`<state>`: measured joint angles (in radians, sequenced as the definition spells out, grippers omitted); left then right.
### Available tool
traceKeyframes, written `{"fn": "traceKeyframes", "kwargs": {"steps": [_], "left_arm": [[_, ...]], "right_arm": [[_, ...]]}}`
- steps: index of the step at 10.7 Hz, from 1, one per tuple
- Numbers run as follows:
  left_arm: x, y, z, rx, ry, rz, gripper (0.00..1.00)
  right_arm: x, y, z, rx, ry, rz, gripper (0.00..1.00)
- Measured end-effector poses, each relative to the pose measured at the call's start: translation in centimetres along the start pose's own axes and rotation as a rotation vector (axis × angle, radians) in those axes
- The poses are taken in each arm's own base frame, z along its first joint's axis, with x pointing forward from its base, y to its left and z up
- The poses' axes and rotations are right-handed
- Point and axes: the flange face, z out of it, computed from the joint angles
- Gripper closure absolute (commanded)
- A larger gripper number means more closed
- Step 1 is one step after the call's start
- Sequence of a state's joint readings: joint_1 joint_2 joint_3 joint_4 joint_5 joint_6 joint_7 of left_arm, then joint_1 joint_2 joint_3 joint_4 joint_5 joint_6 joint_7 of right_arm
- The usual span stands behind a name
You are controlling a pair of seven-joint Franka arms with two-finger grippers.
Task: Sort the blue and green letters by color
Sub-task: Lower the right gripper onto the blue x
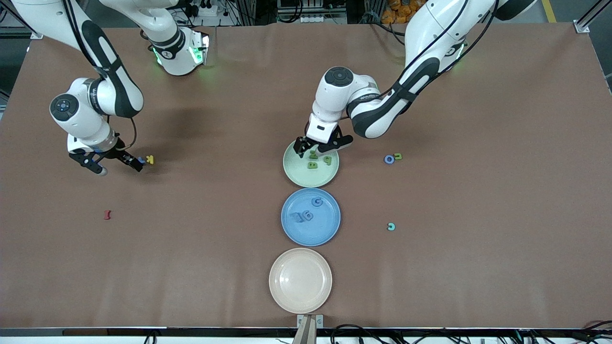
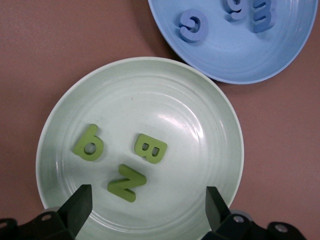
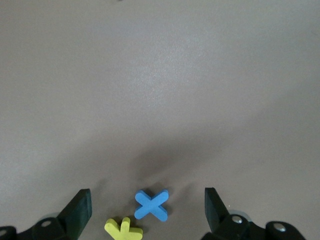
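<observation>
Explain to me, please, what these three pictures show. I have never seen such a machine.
Two white robot arms stand at a brown table. One picture looks down from a high camera facing them; the other two come from cameras on the arms' wrists.

The left end effector hangs open over the green plate, which holds three green letters. The right end effector is open above a blue X beside a yellow K. Neither holds anything.

The blue plate holds three blue letters; the beige plate holds nothing. A blue O, a small green piece, a teal piece and a dark red piece lie loose.
</observation>
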<state>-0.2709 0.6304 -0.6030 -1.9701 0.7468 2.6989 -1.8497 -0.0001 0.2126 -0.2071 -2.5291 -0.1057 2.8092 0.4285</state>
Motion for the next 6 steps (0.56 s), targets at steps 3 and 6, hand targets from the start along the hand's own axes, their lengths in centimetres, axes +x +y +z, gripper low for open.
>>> {"fn": "traceKeyframes", "kwargs": {"steps": [3, 6], "left_arm": [[0.1, 0.0, 0.0, 0.000, 0.000, -0.001, 0.00], [0.1, 0.0, 0.0, 0.001, 0.000, -0.001, 0.00]], "right_arm": [[-0.9, -0.6, 1.0, -0.012, -0.026, -0.021, 0.00], [-1.6, -0.9, 2.2, -0.025, -0.048, -0.034, 0.00]]}}
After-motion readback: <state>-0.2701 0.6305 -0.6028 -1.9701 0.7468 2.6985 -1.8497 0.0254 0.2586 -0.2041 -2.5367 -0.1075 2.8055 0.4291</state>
